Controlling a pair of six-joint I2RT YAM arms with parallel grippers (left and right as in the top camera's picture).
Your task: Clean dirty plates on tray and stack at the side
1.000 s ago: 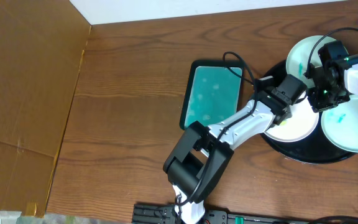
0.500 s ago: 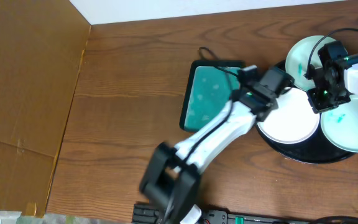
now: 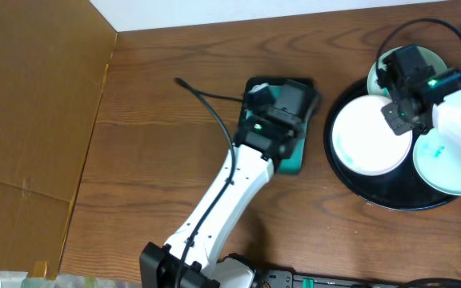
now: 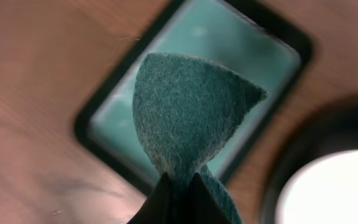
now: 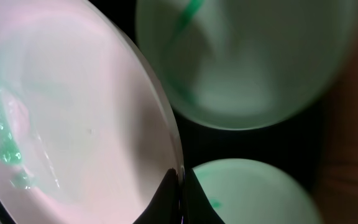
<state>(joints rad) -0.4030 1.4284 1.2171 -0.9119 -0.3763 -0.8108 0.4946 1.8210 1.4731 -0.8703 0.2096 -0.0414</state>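
My left gripper (image 3: 294, 100) (image 4: 179, 186) is shut on a dark teal sponge (image 4: 188, 112) and hovers over the rectangular teal tray (image 3: 254, 120) (image 4: 253, 50). My right gripper (image 3: 397, 108) (image 5: 180, 180) is shut on the rim of a white plate (image 3: 362, 140) (image 5: 73, 112), which bears teal smears and sits at the left of the round black tray (image 3: 390, 198). A second plate (image 3: 450, 164) (image 5: 260, 193) lies at the tray's right. A third plate (image 3: 378, 72) (image 5: 247, 56), with a teal streak, lies at the back, partly hidden by the right arm.
A brown cardboard wall (image 3: 30, 104) stands along the left of the wooden table (image 3: 158, 160). The left arm's white link (image 3: 222, 200) crosses the table's middle front. A black cable (image 3: 206, 96) loops left of the teal tray.
My left gripper has swung left with the sponge, from over the plate on the black tray to over the teal tray. My right gripper has shifted slightly left, still on the plate's rim.
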